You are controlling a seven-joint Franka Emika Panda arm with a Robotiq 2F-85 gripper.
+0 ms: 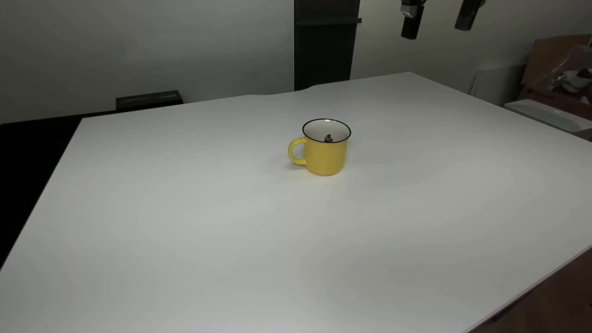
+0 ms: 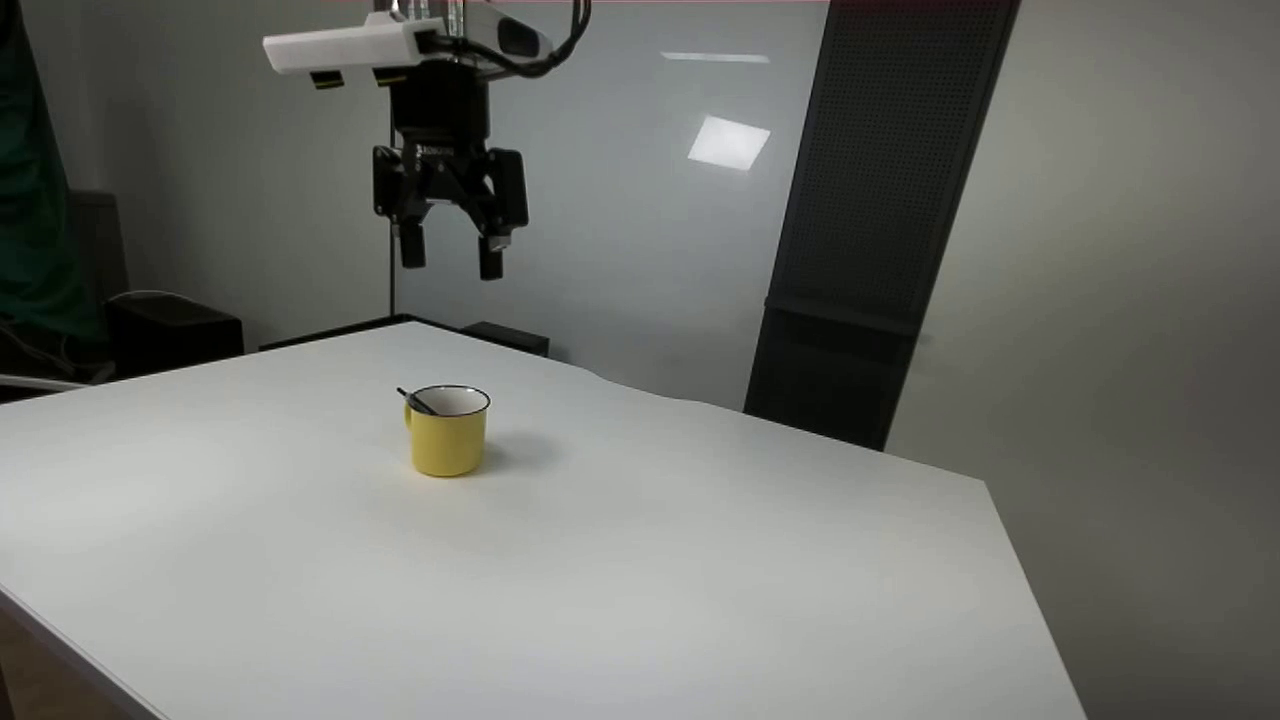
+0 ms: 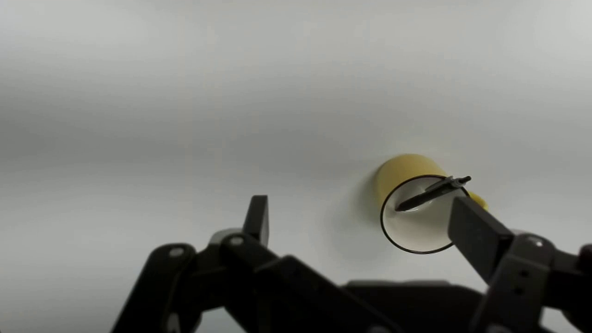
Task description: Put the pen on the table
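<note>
The dark pen [image 3: 428,194] leans inside the yellow mug [image 3: 402,173], its clip end sticking out over the rim near the handle. In an exterior view the pen's end [image 2: 415,402] rises past the mug [image 2: 448,447] rim; in an exterior view only a small tip [image 1: 328,138] shows inside the mug [image 1: 325,158]. The mug stands upright on the white table [image 1: 208,231]. My gripper [image 2: 451,264] is open and empty, high above the table. In the wrist view its fingers [image 3: 360,210] are wide apart, and the right finger overlaps the mug's rim and handle in the picture.
A dark perforated panel [image 2: 880,200] stands behind the table against the wall. A black box [image 2: 172,335] and green cloth [image 2: 40,200] are beyond the table in an exterior view. A cardboard box [image 1: 555,64] is off the table's side. The table's straight edges show in both exterior views.
</note>
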